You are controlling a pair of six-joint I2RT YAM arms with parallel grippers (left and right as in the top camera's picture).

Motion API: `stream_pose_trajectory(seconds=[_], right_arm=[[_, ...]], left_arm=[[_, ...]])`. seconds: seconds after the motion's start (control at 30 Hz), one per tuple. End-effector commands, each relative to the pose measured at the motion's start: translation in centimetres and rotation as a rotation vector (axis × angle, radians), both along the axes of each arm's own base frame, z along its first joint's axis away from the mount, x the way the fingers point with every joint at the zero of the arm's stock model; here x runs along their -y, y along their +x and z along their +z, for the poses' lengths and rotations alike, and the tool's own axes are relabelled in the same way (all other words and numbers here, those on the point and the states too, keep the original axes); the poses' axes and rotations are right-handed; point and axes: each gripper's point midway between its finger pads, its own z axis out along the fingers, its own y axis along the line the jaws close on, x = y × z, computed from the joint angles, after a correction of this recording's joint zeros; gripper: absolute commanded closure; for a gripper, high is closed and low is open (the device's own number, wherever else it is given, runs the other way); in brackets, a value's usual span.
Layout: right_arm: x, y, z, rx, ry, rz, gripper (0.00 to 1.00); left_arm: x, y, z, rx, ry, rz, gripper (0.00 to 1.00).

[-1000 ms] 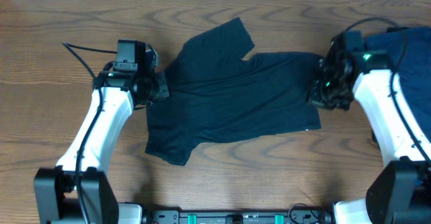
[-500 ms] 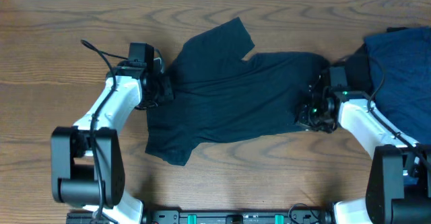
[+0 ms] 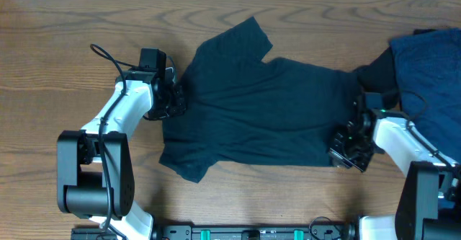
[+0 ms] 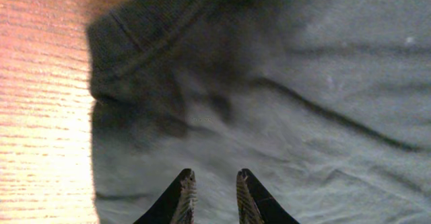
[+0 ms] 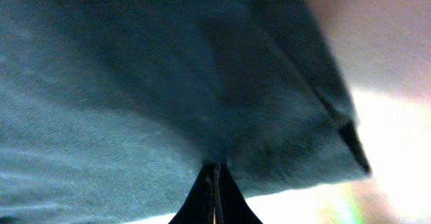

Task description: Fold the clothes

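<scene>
T-shirt (image 3: 259, 110): plain, very dark teal-black, short sleeves, spread mostly flat on the wood-grain worktop (image 3: 65, 24), roughly centre. Neck end points to the robot's left, hem to its right. One sleeve sticks out toward the far edge, the other toward the near edge. No print or tag readable on the visible side; collar ribbing (image 4: 135, 29) and its seam stitching show in the left wrist view.

Left hand (image 3: 173, 99): sits at the shirt's neck-side edge. In its wrist view the fingertips (image 4: 185, 197) stand a narrow gap apart, down over the cloth just below the collar. Can't tell whether it's pinching fabric or only resting on it.

Right hand (image 3: 351, 148): at the near hem corner of the shirt. In the wrist view the jaws are fully closed with no cloth between the tips (image 5: 214, 173); the fabric lies beneath them, so it's pressing on the T-shirt. The hem edge (image 5: 337, 109) runs diagonally on the right of that view.

Second garment (image 3: 425, 60): bluer navy, bunched at the far right of the worktop, touching or overlapping the shirt's hem end; can't tell which.

Black cable (image 3: 108, 56) loops off the left arm onto the worktop.
</scene>
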Motion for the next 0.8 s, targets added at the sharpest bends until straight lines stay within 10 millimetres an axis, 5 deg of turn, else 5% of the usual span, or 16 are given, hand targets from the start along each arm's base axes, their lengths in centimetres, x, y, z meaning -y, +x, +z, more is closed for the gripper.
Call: stream_pose_trajectory(seconds=[0.0,0.43,0.77], right_arm=[[3.1,-3.3,-1.4,-0.139,-0.103,-0.081,0.99],[4.6,-3.5,-0.2,-0.166,-0.085,-0.119,0.99],[4.6,-3.4,-0.3,-0.159,-0.086,-0.119,0.99]], left_arm=[[-0.1,-0.5,-0.2,-0.018,0.012,-0.013,0.77],[-0.1,-2.8,0.1,-0.102,0.006,-0.014,0.77],[0.0,-7.2,4.6,-0.167,-0.015,-0.008,0.77]])
